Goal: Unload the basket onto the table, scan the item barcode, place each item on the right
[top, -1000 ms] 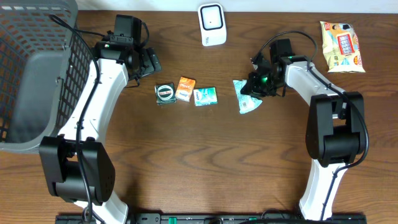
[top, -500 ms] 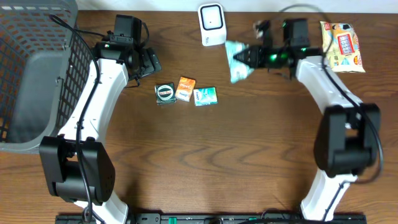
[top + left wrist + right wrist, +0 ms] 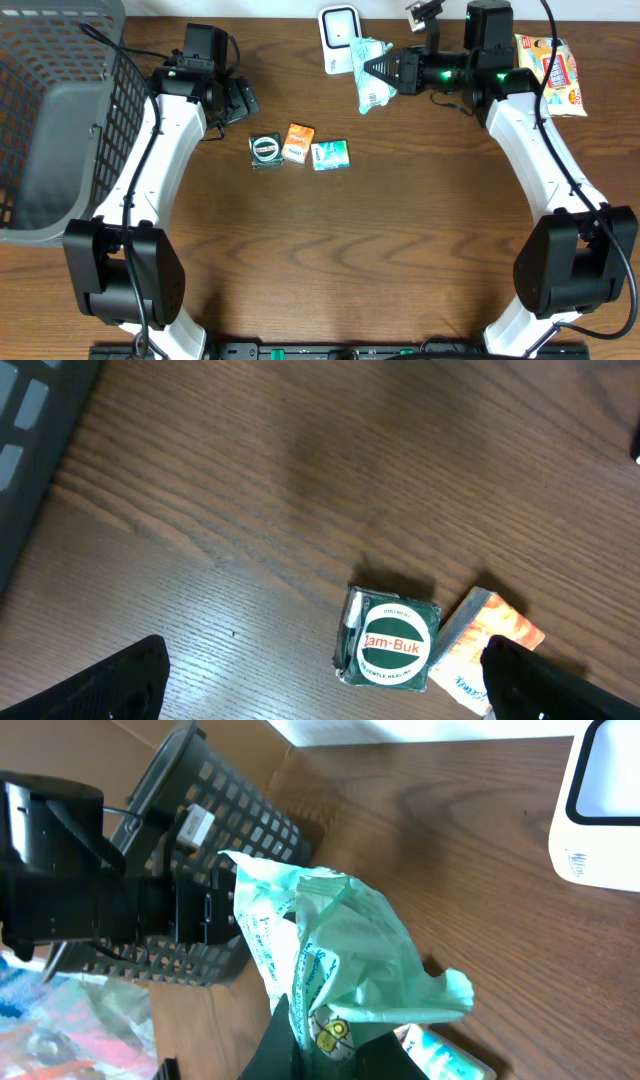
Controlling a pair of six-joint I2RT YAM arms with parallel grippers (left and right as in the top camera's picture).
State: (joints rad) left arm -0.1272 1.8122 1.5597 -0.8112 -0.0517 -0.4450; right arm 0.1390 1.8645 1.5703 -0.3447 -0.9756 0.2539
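One second back: mint-green pouch [image 3: 368, 94] down on the desk [image 3: 350, 250], right of centre. Now lifted clear and carried to upper middle of the overhead frame, up against the right edge of the white scanner [image 3: 340, 38]. Gripped by the right claw [image 3: 376, 72], clenched tight on the crumpled film. From the right wrist view: bunched wad just past the fingertips, scanner face at far right of that frame.

Meaning for the task: pick and carry look done, presentation to the scanner under way. Cannot tell where the barcode sits, not readable in any view. Probably needs a wrist roll to face the printed side at the window. Risk: crinkled film, poor read.

Left claw [image 3: 243, 100] splayed wide, gripping nothing, parked at upper left over bare wood, same spot as a second ago. Below it in the left wrist view: green tin [image 3: 390, 645], orange packet [image 3: 490, 645] just beside it.

Containers: grey wire basket [image 3: 60, 110] at far left edge, nothing visible inside in the part in frame. Presumably the drop-off for scanned goods. Waiting on the desk: green tin, orange packet, teal packet [image 3: 329, 154] in a row left of centre, plus yellow snack bag [image 3: 548, 72] at upper right.
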